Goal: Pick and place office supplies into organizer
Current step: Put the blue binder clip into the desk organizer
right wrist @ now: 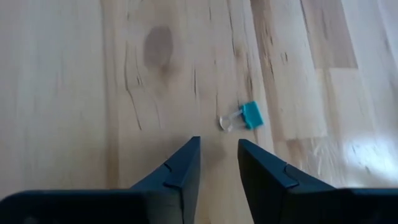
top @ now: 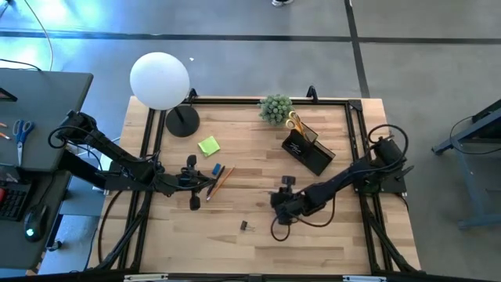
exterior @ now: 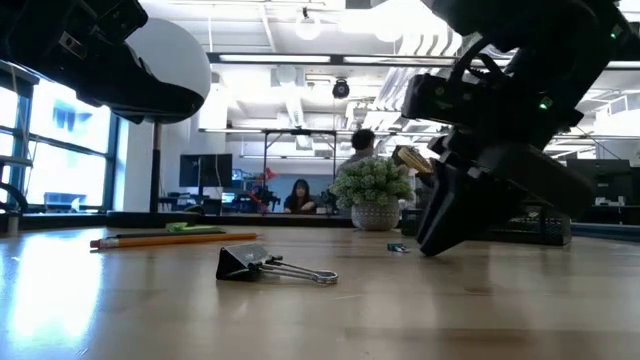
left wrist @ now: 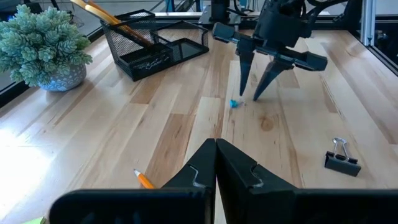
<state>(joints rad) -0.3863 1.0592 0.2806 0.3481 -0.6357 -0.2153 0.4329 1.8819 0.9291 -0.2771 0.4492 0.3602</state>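
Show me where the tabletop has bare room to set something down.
Free: the near strip below the black binder clip, and the far middle between the lamp base and potted plant. Crowded: sticky-note pad, pencils and left end effector; also the organizer and right end effector.

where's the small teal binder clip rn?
The small teal binder clip lies loose on the bare wood just ahead of the right gripper, whose fingers are parted and empty. In the left wrist view it sits below that gripper's tips.
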